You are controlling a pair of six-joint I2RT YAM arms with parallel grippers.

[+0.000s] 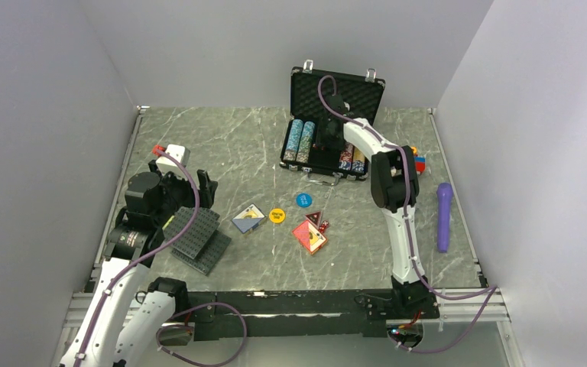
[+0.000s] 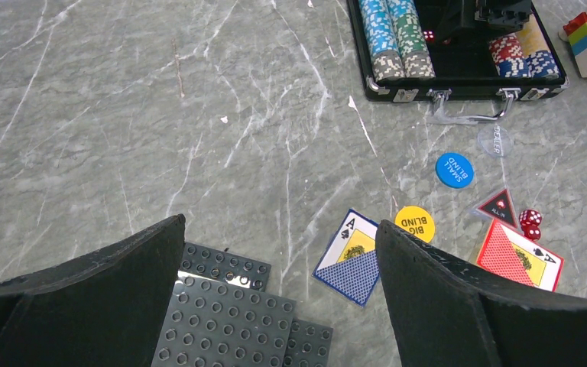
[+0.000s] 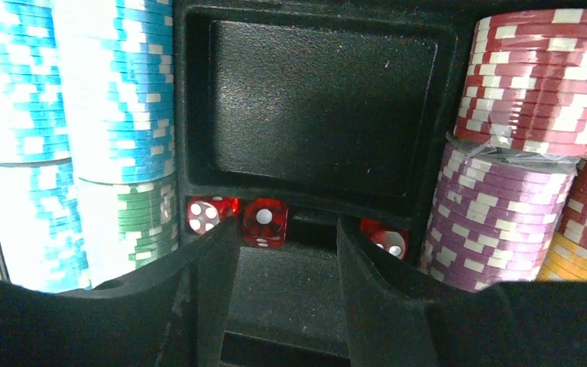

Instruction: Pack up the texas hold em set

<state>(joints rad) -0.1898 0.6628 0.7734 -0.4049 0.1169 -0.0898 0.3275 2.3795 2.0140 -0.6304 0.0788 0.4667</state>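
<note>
Lee: Grey marble-pattern tabletop [image 1: 222,145], white walls on three sides. Where's the black rectangular briefcase [image 1: 351,92] with the egg-crate foam lid?

Mo: Far centre of the table, lid up. Down inside it is the right gripper [image 3: 287,229], over the narrow slot between the chip rows.

Lee: Jaws?

Mo: Apart, clamped on nothing. Three tiny red dice [image 3: 265,222] lie in that slot. Middle one sits between the fingers, just beside the finger on the light-blue chip stack [image 3: 84,99] side, with a gap to the other. One die outside each finger; the one by the purple chip stack [image 3: 497,222] is half hidden.

Lee: Other arm?

Mo: Near left is the left gripper [image 2: 279,225], spread wide, holding nothing, above the dark grey studded plates [image 2: 229,313]. Well apart from the case.

Lee: Loose parts?

Mo: On the table in front of the case:
- blue round button [image 2: 454,170]
- yellow round button [image 2: 415,223]
- red-triangle button [image 2: 502,208]
- clear dealer disc [image 2: 495,140]
- blue-backed card deck [image 2: 349,256]
- red-backed card deck [image 2: 518,258]
- two loose red dice [image 2: 530,223], just beside the triangle
</note>
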